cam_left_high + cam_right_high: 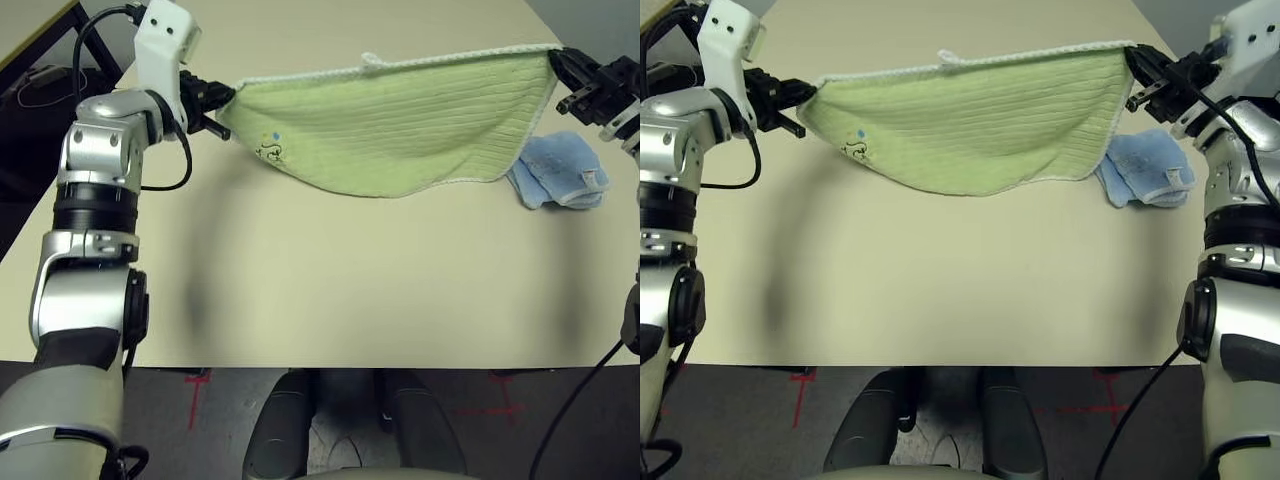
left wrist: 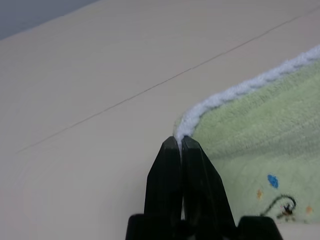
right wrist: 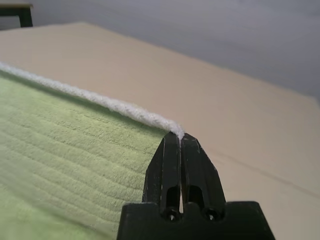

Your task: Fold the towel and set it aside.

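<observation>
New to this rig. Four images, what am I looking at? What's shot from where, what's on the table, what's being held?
It is a humanoid robot with two silver arms, each ending in a gripper of two black fingers. The two wide pictures come from the cameras in its head, looking down at a beige table. The two close-ups come from a camera on each wrist, looking along that arm's fingers. The left gripper and the right gripper are each shut on a top corner of a light green towel, stretched between them with its lower edge hanging toward the table. A small blue cloth lies bunched on the table near the right gripper.
</observation>
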Controlling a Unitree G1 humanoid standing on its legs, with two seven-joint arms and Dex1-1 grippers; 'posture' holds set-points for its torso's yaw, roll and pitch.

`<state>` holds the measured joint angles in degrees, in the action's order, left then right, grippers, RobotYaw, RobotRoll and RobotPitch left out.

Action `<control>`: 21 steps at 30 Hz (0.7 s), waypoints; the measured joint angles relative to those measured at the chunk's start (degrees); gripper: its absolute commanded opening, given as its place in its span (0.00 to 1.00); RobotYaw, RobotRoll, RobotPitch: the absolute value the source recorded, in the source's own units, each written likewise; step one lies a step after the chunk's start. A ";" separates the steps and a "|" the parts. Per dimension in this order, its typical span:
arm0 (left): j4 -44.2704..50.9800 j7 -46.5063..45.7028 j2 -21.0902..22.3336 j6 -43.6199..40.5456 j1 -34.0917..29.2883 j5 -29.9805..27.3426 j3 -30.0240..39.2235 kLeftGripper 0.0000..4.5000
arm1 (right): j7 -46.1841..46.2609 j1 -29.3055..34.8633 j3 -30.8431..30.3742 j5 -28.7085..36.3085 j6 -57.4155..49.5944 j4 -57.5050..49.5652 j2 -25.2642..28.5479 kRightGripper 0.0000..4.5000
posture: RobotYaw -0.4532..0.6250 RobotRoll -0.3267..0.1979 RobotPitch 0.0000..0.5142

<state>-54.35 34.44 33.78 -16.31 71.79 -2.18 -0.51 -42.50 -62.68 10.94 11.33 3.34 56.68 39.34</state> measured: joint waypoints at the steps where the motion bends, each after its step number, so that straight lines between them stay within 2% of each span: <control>1: -3.87 -1.86 -0.58 2.49 1.66 0.73 -0.04 0.01 | 1.36 -1.79 -0.48 -0.88 0.06 2.52 -0.64 0.00 | 0.49 0.62 0.47; 6: -15.57 -11.73 -3.02 11.93 9.39 4.66 -0.25 0.01 | 8.85 -9.00 -1.60 -4.81 3.18 11.67 -2.94 0.00 | 0.50 0.62 0.48; 11: -18.79 -17.37 -3.57 17.13 14.76 6.92 -0.13 0.01 | 13.64 -13.58 -1.18 -6.14 6.92 15.26 -3.29 0.00 | 0.50 0.62 0.47; 16: -19.59 -20.97 -3.56 22.40 17.78 7.44 0.78 0.01 | 13.69 -14.42 1.78 -4.77 12.06 15.45 -3.26 0.00 | 0.49 0.62 0.48; 21: -19.70 -21.53 -3.55 26.92 17.83 7.72 1.78 0.01 | 12.49 -14.11 5.78 -1.92 17.70 15.43 -3.23 0.00 | 0.49 0.62 0.50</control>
<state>-74.05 12.92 30.23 10.61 89.62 5.53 1.27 -30.01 -76.79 16.72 9.40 21.04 72.10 36.11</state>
